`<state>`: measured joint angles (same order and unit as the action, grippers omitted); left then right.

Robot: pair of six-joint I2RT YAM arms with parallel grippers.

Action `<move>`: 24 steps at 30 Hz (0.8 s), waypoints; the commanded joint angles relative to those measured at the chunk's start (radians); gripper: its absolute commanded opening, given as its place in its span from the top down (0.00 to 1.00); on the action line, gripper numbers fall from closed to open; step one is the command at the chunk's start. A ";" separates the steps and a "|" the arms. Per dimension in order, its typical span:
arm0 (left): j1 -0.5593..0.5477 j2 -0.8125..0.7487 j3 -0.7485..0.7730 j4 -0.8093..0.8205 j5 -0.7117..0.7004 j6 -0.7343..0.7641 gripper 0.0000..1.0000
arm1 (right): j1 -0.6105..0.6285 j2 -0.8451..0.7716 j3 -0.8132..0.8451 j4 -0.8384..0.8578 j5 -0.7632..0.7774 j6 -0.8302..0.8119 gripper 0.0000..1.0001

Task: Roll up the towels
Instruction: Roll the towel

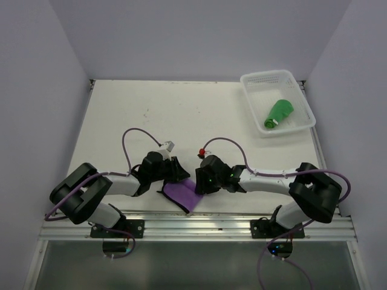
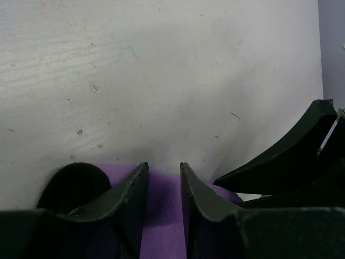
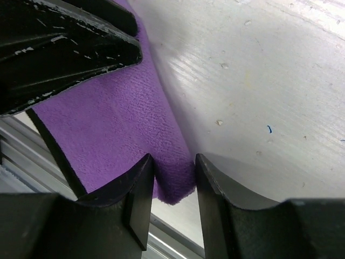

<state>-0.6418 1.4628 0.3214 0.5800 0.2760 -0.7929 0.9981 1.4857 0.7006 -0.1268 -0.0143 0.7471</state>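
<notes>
The purple towel (image 1: 183,194) with black edging lies partly folded at the table's near edge, between the two arms. My left gripper (image 1: 176,175) comes down on its left side, and purple cloth (image 2: 161,216) fills the gap between the left gripper's (image 2: 160,167) fingers. A black curl of the towel's back shows beside them. My right gripper (image 1: 203,181) is at the towel's right side, and the right gripper (image 3: 174,159) is closing on a folded purple edge (image 3: 108,124). The green towel (image 1: 279,113) lies rolled in the white basket (image 1: 275,77).
The basket stands at the table's far right corner. A metal rail (image 1: 199,225) runs along the near edge, just below the purple towel. The other arm's fingers (image 3: 64,43) loom close in each wrist view. White walls close in three sides.
</notes>
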 commanded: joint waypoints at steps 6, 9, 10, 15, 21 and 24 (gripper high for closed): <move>0.004 -0.024 -0.001 -0.089 -0.046 0.030 0.66 | -0.006 0.039 -0.050 0.110 -0.067 -0.035 0.76; 0.005 -0.027 0.016 -0.115 -0.061 0.031 0.66 | -0.001 0.041 -0.065 0.121 -0.078 -0.051 0.84; 0.004 -0.027 0.018 -0.118 -0.064 0.029 0.66 | 0.007 0.038 -0.069 0.121 -0.070 -0.060 0.87; 0.007 -0.035 0.071 -0.153 -0.104 0.004 0.65 | 0.149 0.005 -0.039 0.064 0.182 -0.161 0.96; 0.010 -0.007 0.235 -0.281 -0.121 0.033 0.63 | 0.270 0.019 0.036 -0.040 0.508 -0.170 1.00; 0.011 0.016 0.312 -0.344 -0.123 0.044 0.63 | 0.312 0.042 0.089 -0.106 0.675 -0.178 1.00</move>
<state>-0.6407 1.4605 0.5503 0.3096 0.1905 -0.7815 1.2816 1.5074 0.7204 -0.1257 0.4053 0.5980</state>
